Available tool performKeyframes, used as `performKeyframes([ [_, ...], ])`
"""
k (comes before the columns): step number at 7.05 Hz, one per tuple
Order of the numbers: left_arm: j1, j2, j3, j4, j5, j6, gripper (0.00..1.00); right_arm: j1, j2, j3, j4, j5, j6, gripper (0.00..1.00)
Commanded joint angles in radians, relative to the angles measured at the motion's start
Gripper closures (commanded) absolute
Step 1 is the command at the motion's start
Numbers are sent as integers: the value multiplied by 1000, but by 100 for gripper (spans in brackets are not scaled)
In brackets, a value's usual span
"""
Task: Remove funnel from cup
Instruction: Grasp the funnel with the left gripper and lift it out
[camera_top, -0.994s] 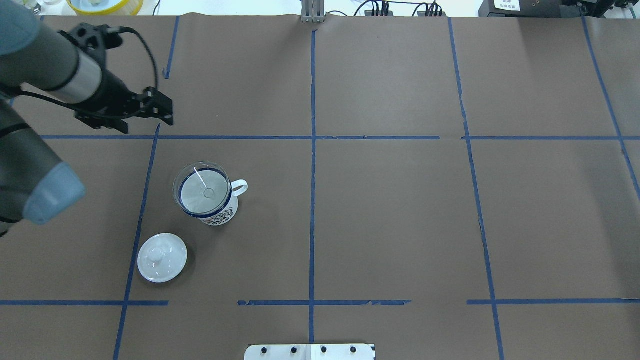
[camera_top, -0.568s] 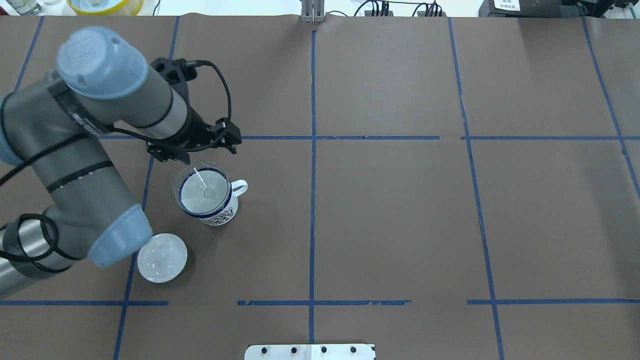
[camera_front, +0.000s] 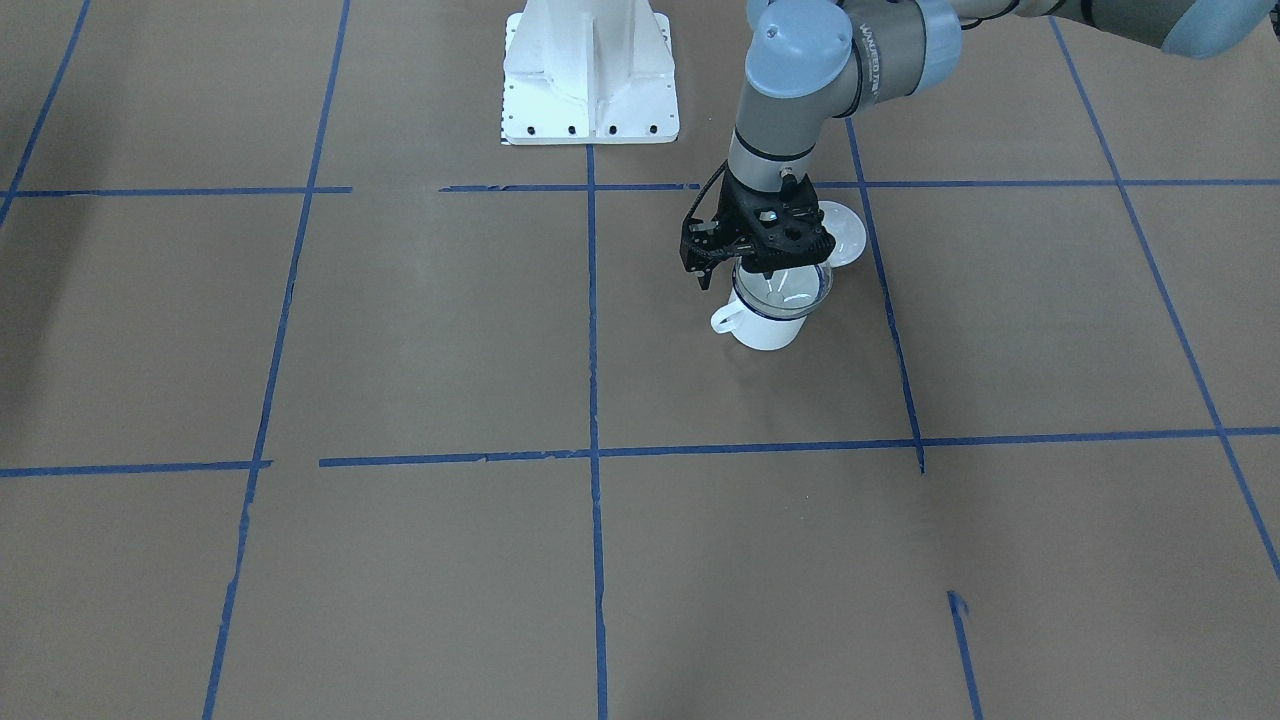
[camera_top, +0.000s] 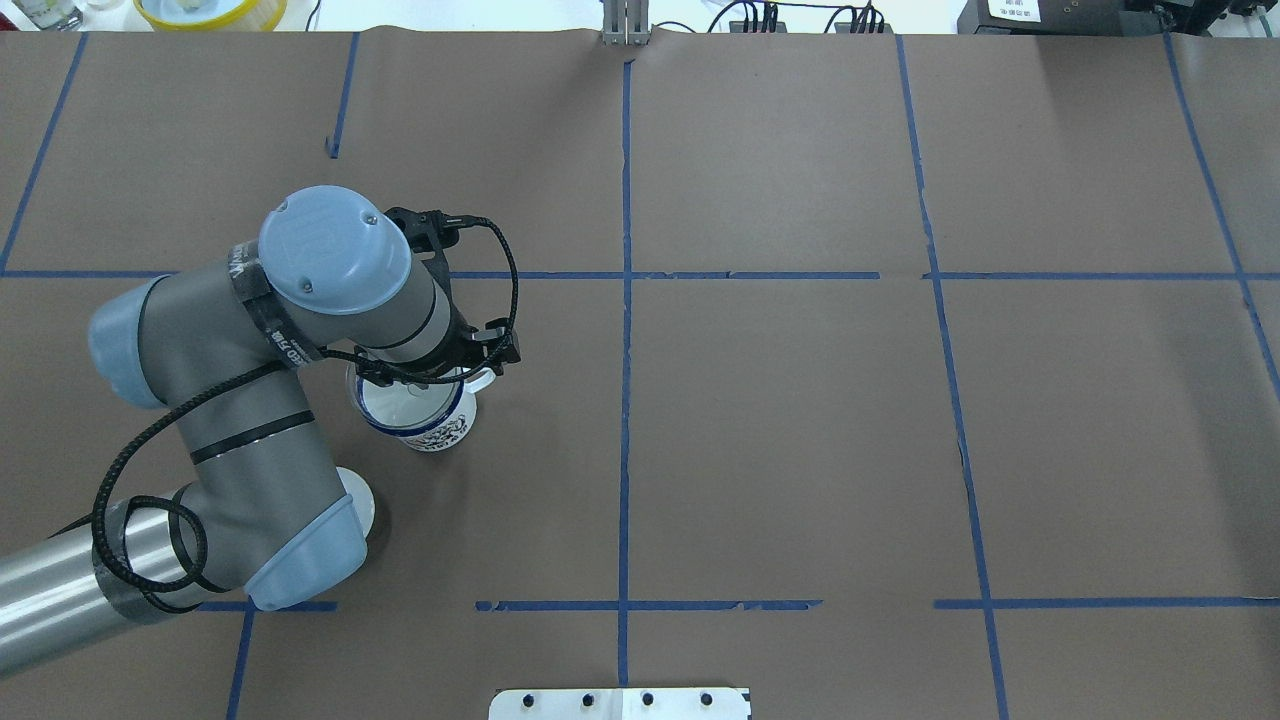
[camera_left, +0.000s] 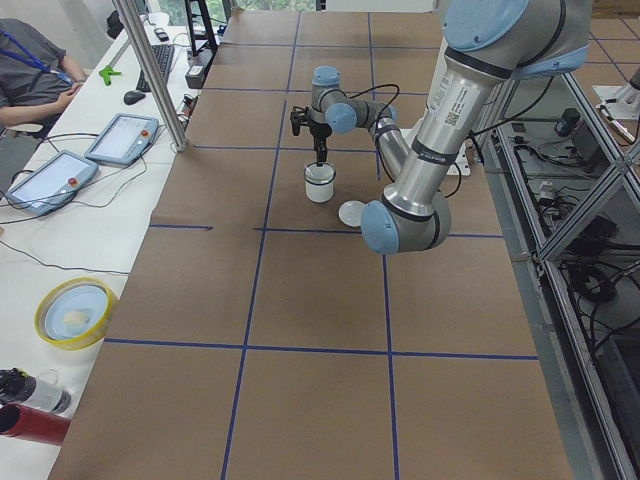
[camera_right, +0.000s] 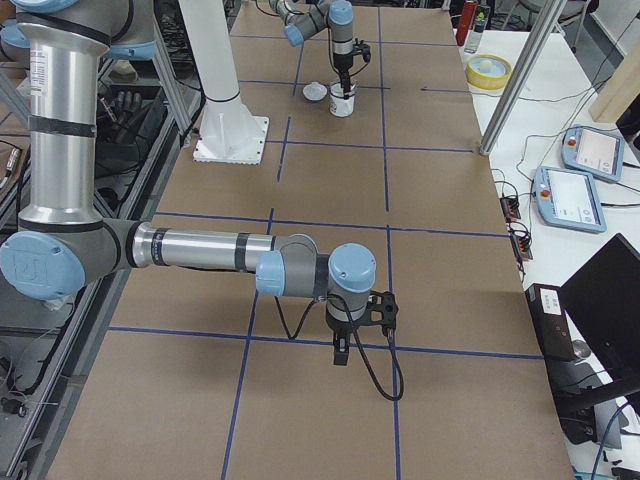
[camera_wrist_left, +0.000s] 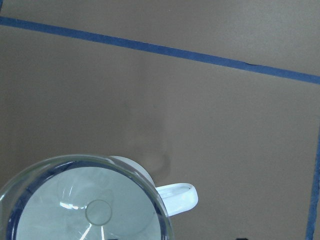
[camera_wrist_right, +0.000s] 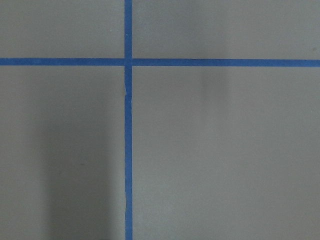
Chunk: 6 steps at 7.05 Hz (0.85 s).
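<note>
The clear funnel (camera_top: 405, 400) sits in the white mug with a dark blue rim, the cup (camera_top: 443, 427), left of the table's middle. The left wrist view shows the funnel bowl (camera_wrist_left: 95, 200) at its lower left and the cup's handle (camera_wrist_left: 175, 197) to the right of the bowl. My left gripper (camera_front: 760, 268) points down just above the cup's rim (camera_front: 765, 330), open as far as I can see, holding nothing. My wrist hides its fingers from overhead. My right gripper (camera_right: 341, 352) hangs low over bare table far from the cup. I cannot tell whether it is open or shut.
A round white knobbed lid (camera_front: 845, 235) lies on the table beside the cup, mostly under my left forearm from overhead (camera_top: 362, 505). The white robot base (camera_front: 590, 70) is at the near edge. A yellow bowl (camera_top: 210, 10) stands off the far left corner.
My left arm has swung in from the table's far left, and its gripper has come from beyond the cup to right above it. The cup, funnel and lid have not moved.
</note>
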Motion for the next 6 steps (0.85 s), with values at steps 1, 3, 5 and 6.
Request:
performKeyframes([
  [1,0,1,-10,4,1,0,83,0,0,0,0,0,0,0],
  [3,-3,7,-11,8,2,0,100,0,0,0,0,0,0,0],
  [5,-10,5,-66,60,2,1,100,0,0,0,0,0,0,0],
  [6,-36,1,-135,139,2,7,100,0,0,0,0,0,0,0],
])
